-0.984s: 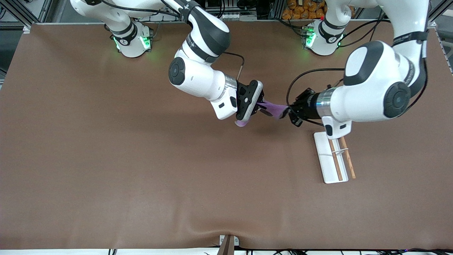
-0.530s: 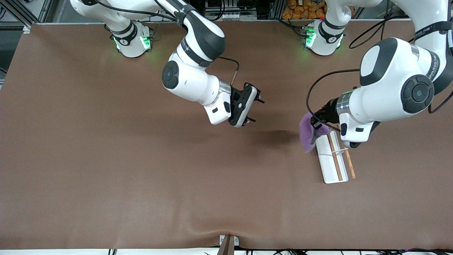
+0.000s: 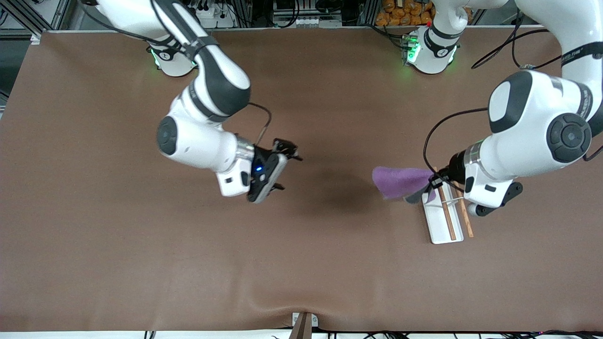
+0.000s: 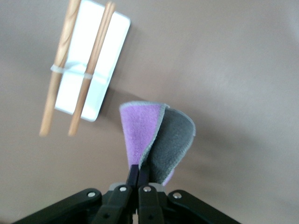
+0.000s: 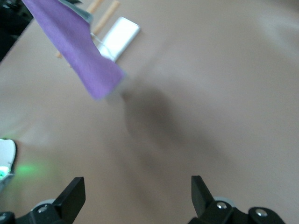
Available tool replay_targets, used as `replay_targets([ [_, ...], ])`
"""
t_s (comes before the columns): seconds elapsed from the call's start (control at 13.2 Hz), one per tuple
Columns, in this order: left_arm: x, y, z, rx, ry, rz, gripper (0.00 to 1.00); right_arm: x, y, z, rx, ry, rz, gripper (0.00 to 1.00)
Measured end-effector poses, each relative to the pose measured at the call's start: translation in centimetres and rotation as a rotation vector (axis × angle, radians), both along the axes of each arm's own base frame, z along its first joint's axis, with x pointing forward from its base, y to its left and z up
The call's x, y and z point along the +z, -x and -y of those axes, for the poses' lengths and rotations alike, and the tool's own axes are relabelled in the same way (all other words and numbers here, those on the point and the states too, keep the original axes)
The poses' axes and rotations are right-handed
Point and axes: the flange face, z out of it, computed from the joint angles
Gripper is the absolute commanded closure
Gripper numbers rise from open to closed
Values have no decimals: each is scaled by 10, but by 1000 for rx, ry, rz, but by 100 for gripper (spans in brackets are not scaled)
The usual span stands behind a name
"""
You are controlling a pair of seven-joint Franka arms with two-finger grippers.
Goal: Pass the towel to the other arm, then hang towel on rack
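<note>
Rack [image 3: 440, 217] sits on the brown table [image 3: 141, 263] toward the left arm's end, the thing nearest the front camera: white rectangular base, two thin brown wooden rods [image 3: 446, 214] lying lengthwise over it, joined by a slim white bracket [image 3: 451, 201]. One rod lies over the base, the other along or just past its edge. In the left wrist view the rack [image 4: 91, 74] shows the same pair of rods tied by the bracket [image 4: 72, 72], with the base under them.

Towel [image 3: 399, 181] is up in the air, pinched at one corner by the left gripper [image 3: 433, 182], over the table just beside the rack end that is farther from the front camera. It sticks out from the fingers toward the right arm's end of the table; purple face up, grey underside showing at its lower edge. Left wrist view: gripper [image 4: 139, 179] fingers pressed together on the cloth, the towel [image 4: 152, 140] folded over itself, purple on one face and dark grey on the other, light grey trim on the edge. Dark shadow on the table beside the towel, toward the table's middle.

Right gripper [image 3: 279, 170] hangs over the middle of the table, well apart from towel and rack, holding nothing. Right wrist view: fingers [image 5: 74, 195] spread wide, bare table between them, and the towel [image 5: 74, 49] and rack [image 5: 119, 35] farther off.
</note>
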Motion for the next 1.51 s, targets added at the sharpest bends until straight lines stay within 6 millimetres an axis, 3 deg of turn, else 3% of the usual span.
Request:
replay_targets([
  [0.23,-27,-17,-10,1,2,30,100,9,-23,59,-34,59,1,0],
  [0.45,-41,-30,-61,24,4,31,100,22,-38,132,-62,133,-28,0],
  [0.68,-50,-31,-96,-6,8,8,100,55,-34,193,-71,222,-54,0],
  [0.91,-60,-28,-120,-53,15,-15,100,85,-30,274,-152,312,-75,0],
  [1.14,-65,-28,-176,-126,35,-4,100,111,-14,355,-239,395,-127,0],
  [1.29,-67,-24,-212,-164,50,-10,100,135,3,385,-272,447,-142,0],
  [1.51,-69,-19,-238,-190,64,-19,100,161,27,403,-375,505,-205,0],
])
